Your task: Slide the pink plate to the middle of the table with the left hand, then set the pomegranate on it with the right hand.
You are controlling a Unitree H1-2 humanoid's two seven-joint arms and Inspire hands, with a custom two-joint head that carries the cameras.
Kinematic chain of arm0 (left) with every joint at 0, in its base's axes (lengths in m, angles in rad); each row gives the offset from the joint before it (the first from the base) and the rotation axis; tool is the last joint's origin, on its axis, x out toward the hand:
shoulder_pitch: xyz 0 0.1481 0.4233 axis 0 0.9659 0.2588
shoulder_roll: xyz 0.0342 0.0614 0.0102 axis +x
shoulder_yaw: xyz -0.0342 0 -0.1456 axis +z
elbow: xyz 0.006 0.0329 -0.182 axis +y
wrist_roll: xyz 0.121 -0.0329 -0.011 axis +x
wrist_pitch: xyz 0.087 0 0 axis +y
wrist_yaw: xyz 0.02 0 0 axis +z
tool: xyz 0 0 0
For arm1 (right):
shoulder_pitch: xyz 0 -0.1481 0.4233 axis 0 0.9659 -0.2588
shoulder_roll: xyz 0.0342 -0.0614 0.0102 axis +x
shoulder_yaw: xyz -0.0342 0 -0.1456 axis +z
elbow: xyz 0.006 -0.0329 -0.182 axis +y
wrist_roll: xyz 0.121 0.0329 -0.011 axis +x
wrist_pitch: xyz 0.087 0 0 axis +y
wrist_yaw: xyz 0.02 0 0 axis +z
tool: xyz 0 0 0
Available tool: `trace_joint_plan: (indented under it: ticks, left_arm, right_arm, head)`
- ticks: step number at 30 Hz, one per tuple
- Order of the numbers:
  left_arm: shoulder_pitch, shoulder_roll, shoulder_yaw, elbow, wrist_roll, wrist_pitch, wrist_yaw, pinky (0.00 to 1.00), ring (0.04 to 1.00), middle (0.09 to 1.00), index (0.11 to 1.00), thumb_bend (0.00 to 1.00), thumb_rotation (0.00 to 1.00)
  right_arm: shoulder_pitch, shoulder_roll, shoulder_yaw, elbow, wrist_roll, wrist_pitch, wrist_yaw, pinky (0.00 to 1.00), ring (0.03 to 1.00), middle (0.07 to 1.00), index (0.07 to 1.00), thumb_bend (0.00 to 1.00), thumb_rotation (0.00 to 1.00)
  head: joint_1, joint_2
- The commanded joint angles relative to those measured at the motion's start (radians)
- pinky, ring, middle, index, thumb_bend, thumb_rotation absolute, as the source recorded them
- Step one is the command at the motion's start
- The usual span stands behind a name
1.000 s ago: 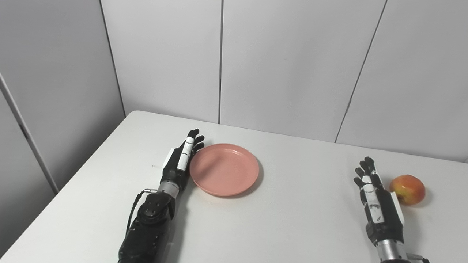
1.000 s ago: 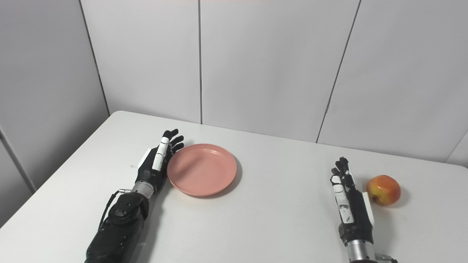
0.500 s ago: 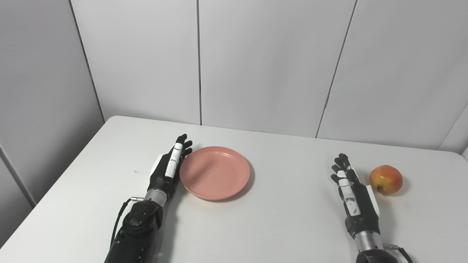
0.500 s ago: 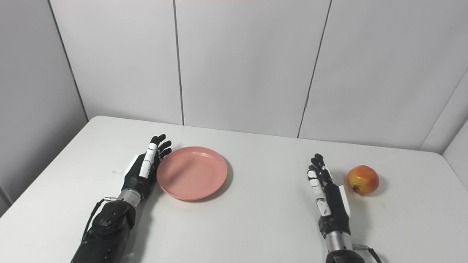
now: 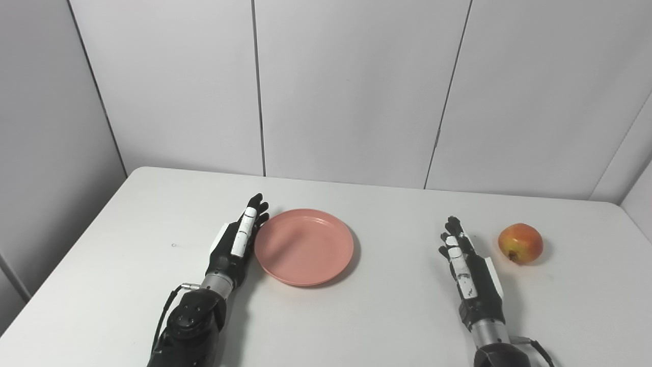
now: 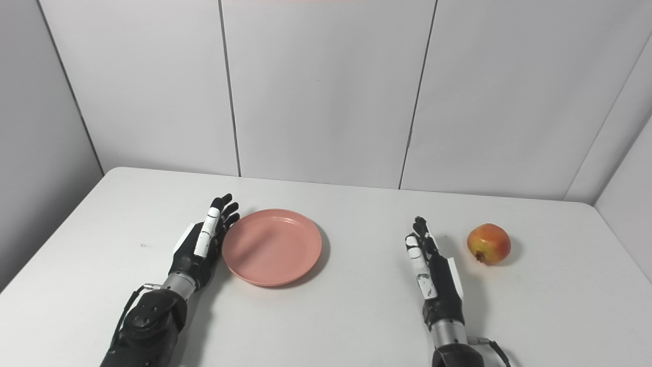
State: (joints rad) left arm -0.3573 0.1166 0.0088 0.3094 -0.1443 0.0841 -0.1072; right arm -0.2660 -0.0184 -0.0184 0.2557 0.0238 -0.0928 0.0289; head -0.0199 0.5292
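Observation:
The pink plate (image 5: 304,246) lies flat on the white table (image 5: 387,316), left of its middle. My left hand (image 5: 235,244) stands on edge against the plate's left rim, fingers straight and together, holding nothing. The red-yellow pomegranate (image 5: 520,243) rests near the table's right side. My right hand (image 5: 468,265) stands on edge to the left of the fruit, with a clear gap between them, fingers extended and empty. The right eye view shows the same: plate (image 6: 272,246), pomegranate (image 6: 489,243).
Grey wall panels (image 5: 351,92) rise behind the table's far edge. The table's left edge (image 5: 66,260) runs diagonally toward me. A tiny mark (image 5: 173,245) sits on the tabletop left of my left hand.
The camera has panned right. Measured against the small table mark, the plate has slid rightward with my left hand pressed to its rim. The right hand stays left of the pomegranate.

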Motion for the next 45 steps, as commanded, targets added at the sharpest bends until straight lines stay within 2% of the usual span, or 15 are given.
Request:
trace_joint_plan:
  ticks: [1,9,19,20,28,32,41,45]
  left_arm:
    - [-0.011,-0.012,-0.018,-0.04,0.005,0.015,-0.026,0.98,0.992,0.998,1.0,0.68,1.0]
    - [0.027,-0.03,-0.05,-0.064,0.033,-0.003,-0.034,0.97,0.988,1.0,1.0,0.66,1.0]
    - [0.057,-0.076,-0.046,-0.02,-0.003,-0.107,-0.047,0.99,1.0,1.0,1.0,0.64,1.0]
    - [0.059,-0.078,-0.044,-0.02,-0.01,-0.11,-0.052,1.0,1.0,1.0,1.0,0.64,1.0]
    - [0.076,-0.078,-0.037,-0.035,-0.057,-0.085,-0.097,1.0,1.0,1.0,1.0,0.67,1.0]
    - [0.086,-0.082,-0.038,-0.042,-0.059,-0.101,-0.102,0.99,1.0,1.0,1.0,0.67,1.0]
    - [0.109,-0.094,-0.025,-0.068,-0.072,-0.107,-0.107,0.97,0.99,0.996,0.995,0.69,1.0]
    - [0.118,-0.099,-0.021,-0.082,-0.082,-0.103,-0.112,0.96,0.979,0.986,0.981,0.69,0.98]
  right_arm:
    - [-0.008,0.007,0.002,-0.018,0.003,0.001,-0.004,0.94,0.954,0.968,0.945,0.64,0.88]
    - [-0.015,0.017,0.004,-0.002,-0.004,-0.01,-0.013,0.93,0.943,0.958,0.946,0.62,0.89]
    - [-0.016,0.017,0.014,-0.003,-0.006,-0.006,-0.009,0.94,0.953,0.973,0.959,0.61,0.91]
    - [-0.016,0.02,0.016,-0.006,-0.008,-0.003,-0.012,0.94,0.954,0.973,0.959,0.61,0.91]
    - [-0.019,0.032,0.038,-0.006,-0.017,0.007,-0.006,0.97,0.965,0.991,0.985,0.63,0.91]
    - [-0.02,0.037,0.049,-0.013,-0.023,0.014,-0.007,0.99,0.969,0.998,0.994,0.64,0.91]
    - [-0.019,0.053,0.069,-0.026,-0.044,0.018,-0.017,0.94,0.951,0.979,0.987,0.66,0.91]
    - [-0.02,0.061,0.071,-0.029,-0.06,0.022,-0.026,0.93,0.947,0.979,0.988,0.63,0.91]
  head:
    - [0.0,0.001]
    - [-0.037,0.002]
    - [-0.066,0.008]
    - [-0.086,0.01]
    - [-0.141,0.017]
    - [-0.17,0.024]
    - [-0.227,0.037]
    - [-0.238,0.036]
